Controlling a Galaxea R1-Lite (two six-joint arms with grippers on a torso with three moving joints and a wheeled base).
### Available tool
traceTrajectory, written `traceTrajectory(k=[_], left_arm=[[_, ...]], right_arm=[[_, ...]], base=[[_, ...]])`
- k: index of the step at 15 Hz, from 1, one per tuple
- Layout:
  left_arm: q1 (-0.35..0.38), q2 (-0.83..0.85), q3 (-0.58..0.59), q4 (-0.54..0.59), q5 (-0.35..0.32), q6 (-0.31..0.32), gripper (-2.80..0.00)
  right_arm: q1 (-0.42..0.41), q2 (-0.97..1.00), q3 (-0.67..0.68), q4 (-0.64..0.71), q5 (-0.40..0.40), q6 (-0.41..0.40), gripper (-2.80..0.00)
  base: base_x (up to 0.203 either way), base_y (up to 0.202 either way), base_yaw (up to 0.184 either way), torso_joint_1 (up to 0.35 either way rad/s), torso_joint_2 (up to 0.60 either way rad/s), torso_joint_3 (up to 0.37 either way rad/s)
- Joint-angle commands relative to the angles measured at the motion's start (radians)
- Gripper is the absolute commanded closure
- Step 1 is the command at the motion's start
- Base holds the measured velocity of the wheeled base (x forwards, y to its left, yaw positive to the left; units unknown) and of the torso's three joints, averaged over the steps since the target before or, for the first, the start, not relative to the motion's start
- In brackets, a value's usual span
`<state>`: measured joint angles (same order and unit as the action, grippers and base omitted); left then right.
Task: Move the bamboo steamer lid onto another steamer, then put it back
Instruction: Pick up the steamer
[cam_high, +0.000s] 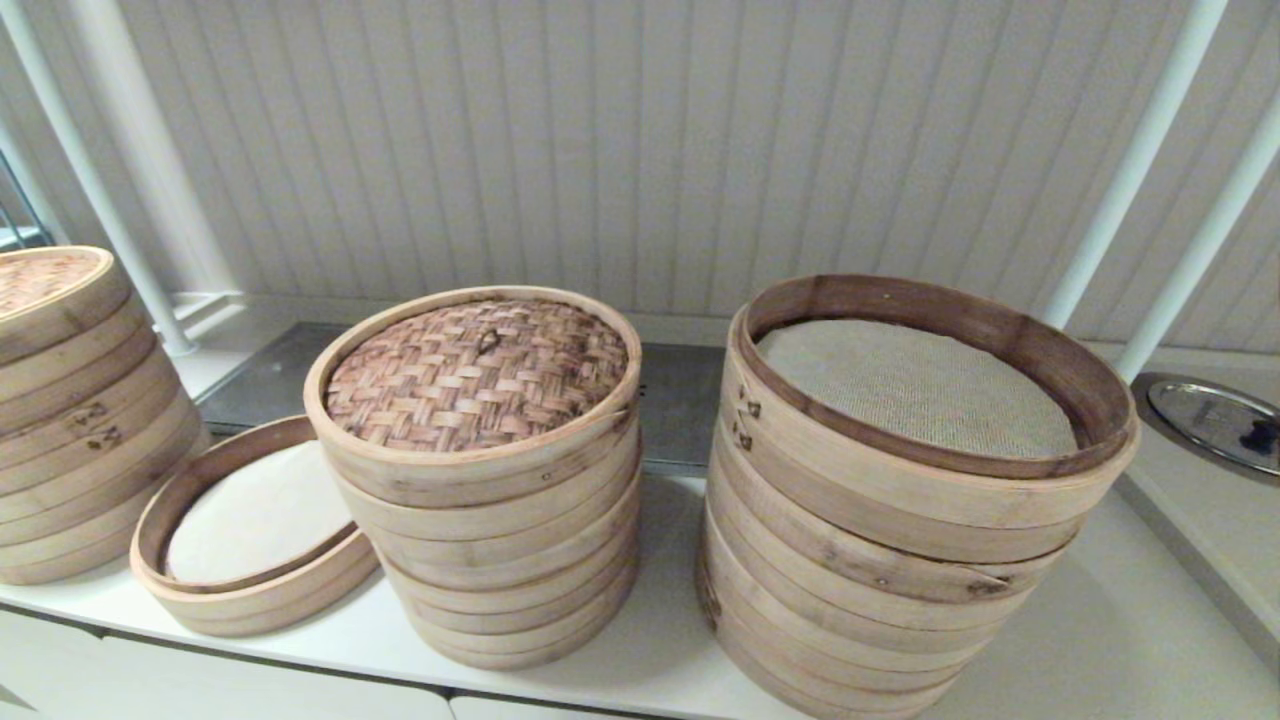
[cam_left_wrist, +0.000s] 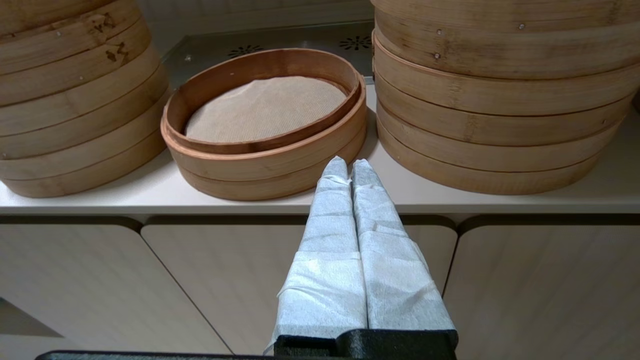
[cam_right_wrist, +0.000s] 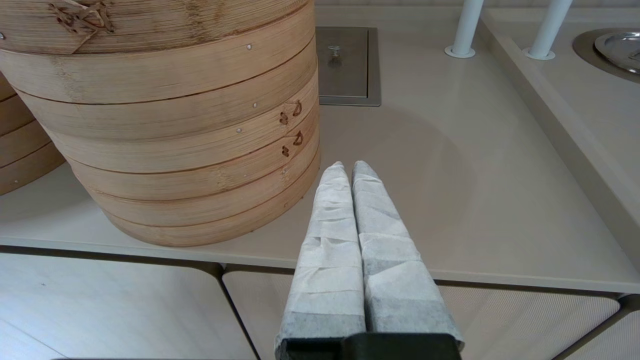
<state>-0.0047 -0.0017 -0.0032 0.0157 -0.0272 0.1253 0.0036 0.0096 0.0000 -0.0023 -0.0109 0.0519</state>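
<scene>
no readable text, labels or numbers anywhere

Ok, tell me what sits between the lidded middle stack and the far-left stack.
The low single steamer, open-topped with a pale liner, sits on the counter between the bamboo steamer lid's stack and the far-left stack, in head view.

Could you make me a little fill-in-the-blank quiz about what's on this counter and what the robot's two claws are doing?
1. The woven lid sits on top of the ____ stack of steamers.
2. The wide stack on the right has no lid; its top shows a beige ____ liner.
3. The left gripper points at the low single steamer, and its fingers are ____.
4. The right gripper holds ____.

Missing words: middle; mesh; shut; nothing
</scene>
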Motion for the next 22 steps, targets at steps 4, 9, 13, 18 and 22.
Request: traceTrajectory(k=[4, 9, 13, 18, 22], left_arm=[[0.000, -0.009, 0.000, -0.003, 0.004, -0.056, 0.00], [0.000, -0.009, 0.000, -0.003, 0.007, -0.070, 0.00], [0.000, -0.009, 0.000, -0.003, 0.004, -0.064, 0.00], [0.000, -0.009, 0.000, 0.000, 0.006, -0.075, 0.00], [0.000, -0.008, 0.000, -0.008, 0.006, -0.078, 0.00]], right_arm=[[0.000, 0.001, 0.002, 0.000, 0.000, 0.000, 0.00], [0.000, 0.001, 0.002, -0.001, 0.000, 0.000, 0.00], [0.000, 0.000, 0.002, -0.001, 0.000, 0.000, 0.00], [-0.001, 0.000, 0.002, 0.001, 0.000, 0.000, 0.00], [0.001, 0.000, 0.002, -0.001, 0.000, 0.000, 0.00]], base=[[0.000, 0.000, 0.000, 0.000, 0.00, 0.000], [0.000, 0.000, 0.000, 0.000, 0.00, 0.000], [0.000, 0.000, 0.000, 0.000, 0.00, 0.000], [0.000, 0.000, 0.000, 0.000, 0.00, 0.000], [0.000, 0.000, 0.000, 0.000, 0.00, 0.000]])
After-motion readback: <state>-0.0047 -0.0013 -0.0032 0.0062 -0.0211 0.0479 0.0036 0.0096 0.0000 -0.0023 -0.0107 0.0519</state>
